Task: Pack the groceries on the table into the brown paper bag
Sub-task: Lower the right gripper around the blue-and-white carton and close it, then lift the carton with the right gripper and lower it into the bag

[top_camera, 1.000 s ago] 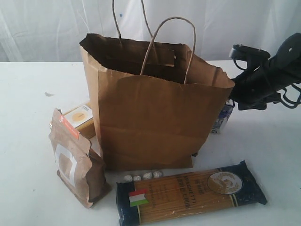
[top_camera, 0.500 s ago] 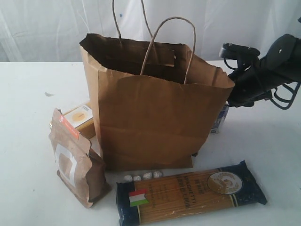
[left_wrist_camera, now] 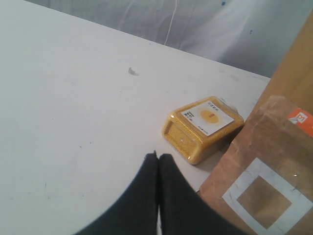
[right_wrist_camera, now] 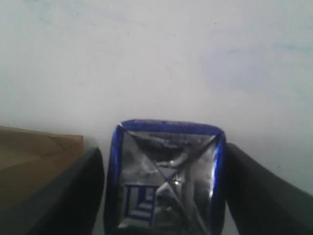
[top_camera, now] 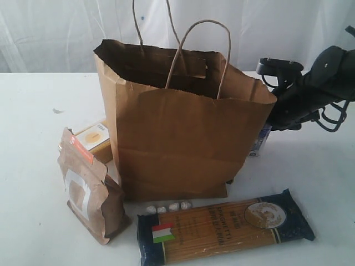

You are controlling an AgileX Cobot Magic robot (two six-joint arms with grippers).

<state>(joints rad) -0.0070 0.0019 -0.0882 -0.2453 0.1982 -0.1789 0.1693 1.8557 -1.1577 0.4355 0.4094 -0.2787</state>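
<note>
Beside bag, right side: carton between fingers of right gripper, grip cannot be told. By brown paper packet: left gripper, clenched, empty. Spaghetti, pouch on table, before bag.

Bright, soft, even light; faint shadows beside bag on bench. Mild grain in exterior view. Blur in right wrist view, glare on carton.
</note>
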